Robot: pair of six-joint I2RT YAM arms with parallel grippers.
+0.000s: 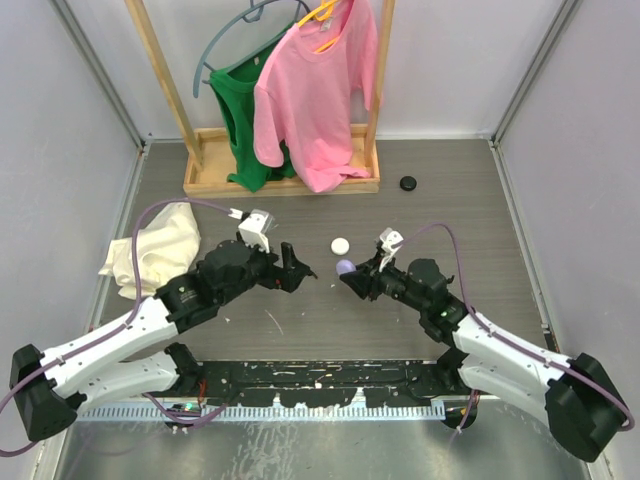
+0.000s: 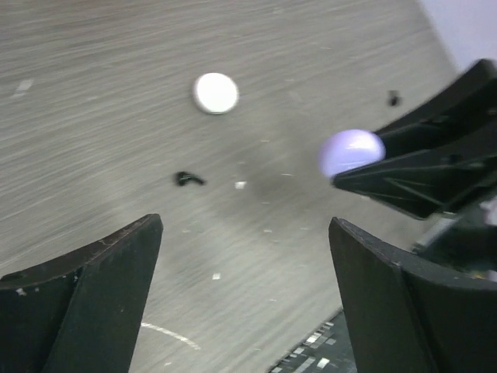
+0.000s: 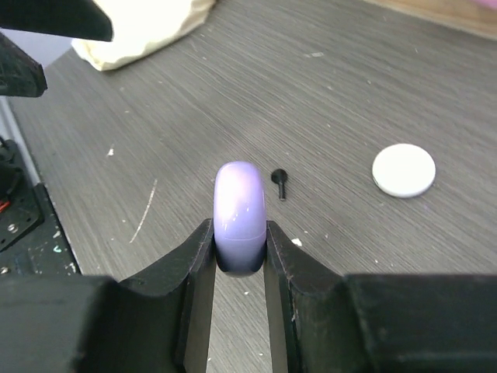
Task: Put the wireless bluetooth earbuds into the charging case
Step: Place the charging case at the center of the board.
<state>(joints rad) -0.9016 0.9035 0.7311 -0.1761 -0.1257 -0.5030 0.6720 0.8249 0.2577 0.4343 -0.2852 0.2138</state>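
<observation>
Grey worktop [image 1: 330, 200] under everything. At the back stands a wooden rack [image 1: 282, 180] with a pink shirt [image 1: 315, 95] and a green shirt [image 1: 243, 120]. A cream cloth [image 1: 160, 250] is bunched on the left.

Both arms meet mid-worktop. The left pincer [image 2: 245, 233] hangs above the surface, fingers spread wide, nothing between them. The right pincer [image 3: 238, 233] faces it, pinching the lilac case [image 3: 238, 214] edge-on, clear of the surface as far as the top view shows.

Just beyond them lies a white disc [image 3: 403, 170]. A black puck [image 1: 407, 183] sits farther back to the right.

And the tiny one: a black earbud [image 3: 279, 183] lies on the worktop just past the case, left of both it and the disc, touching neither.
</observation>
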